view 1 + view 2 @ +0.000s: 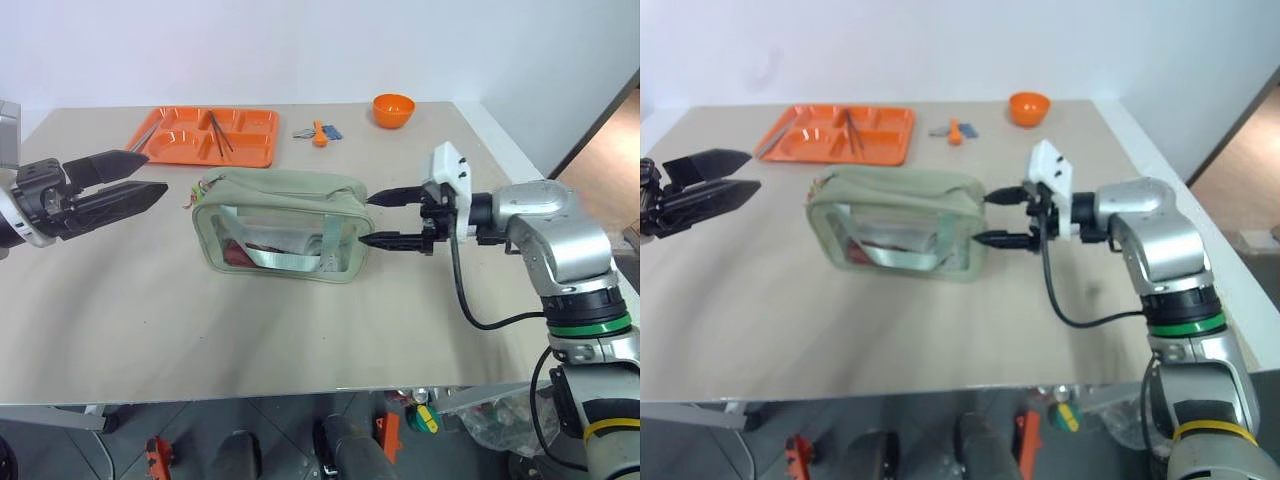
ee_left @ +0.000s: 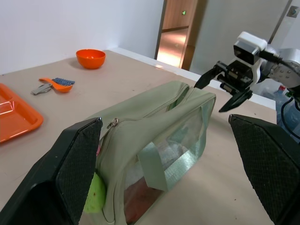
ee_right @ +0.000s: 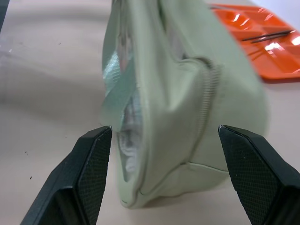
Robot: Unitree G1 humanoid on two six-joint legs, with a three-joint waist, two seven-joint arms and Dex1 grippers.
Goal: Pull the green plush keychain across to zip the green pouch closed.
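The pale green pouch (image 1: 280,225) stands on its long side in the middle of the table, its clear window facing me. At the pouch's left end, low beside the zipper, hangs the lime-green plush keychain (image 2: 95,199). My left gripper (image 1: 155,173) hovers open a little to the left of that end, pointing at it. My right gripper (image 1: 365,220) is open at the pouch's right end, one fingertip above the other. In the right wrist view its fingers (image 3: 89,154) stand on either side of that end, with gaps showing between pads and fabric.
An orange tray (image 1: 175,150) holding thin dark sticks lies at the back left. Behind the pouch are small orange and blue items (image 1: 320,132) and an orange bowl (image 1: 393,109). The table's front edge runs close to me, its right edge past my right arm.
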